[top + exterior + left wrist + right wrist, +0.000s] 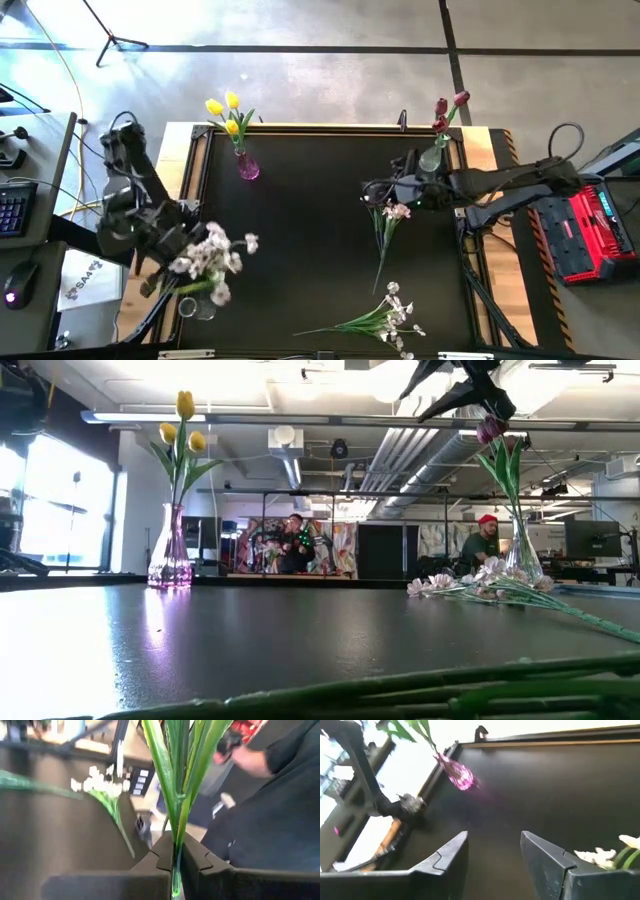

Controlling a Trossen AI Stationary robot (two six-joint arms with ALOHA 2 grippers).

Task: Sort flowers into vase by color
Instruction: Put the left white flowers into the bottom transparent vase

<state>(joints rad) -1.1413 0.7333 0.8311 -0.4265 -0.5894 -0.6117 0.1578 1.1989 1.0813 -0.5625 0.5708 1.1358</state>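
Note:
My left gripper is over the table's left edge, shut on a spray of small white blossoms. My right gripper hangs open over the table's right half, just above a second white spray that lies flat on the table; nothing is between its fingers. A third white spray lies by the near edge. Yellow tulips stand in a pink vase at the far left. Dark red tulips stand in a clear vase at the far right. My left gripper pinches the spray's green stem between its two fingers, which lie across the stem. Long green leaves rise from the hold. The spray is lifted clear of the table, its blossoms bunched beside the gripper.
A clear glass vessel stands near the table's near left corner, below the held spray. A raised frame runs along the far edge. A person in dark clothing is close by in the left wrist view; others sit far behind.

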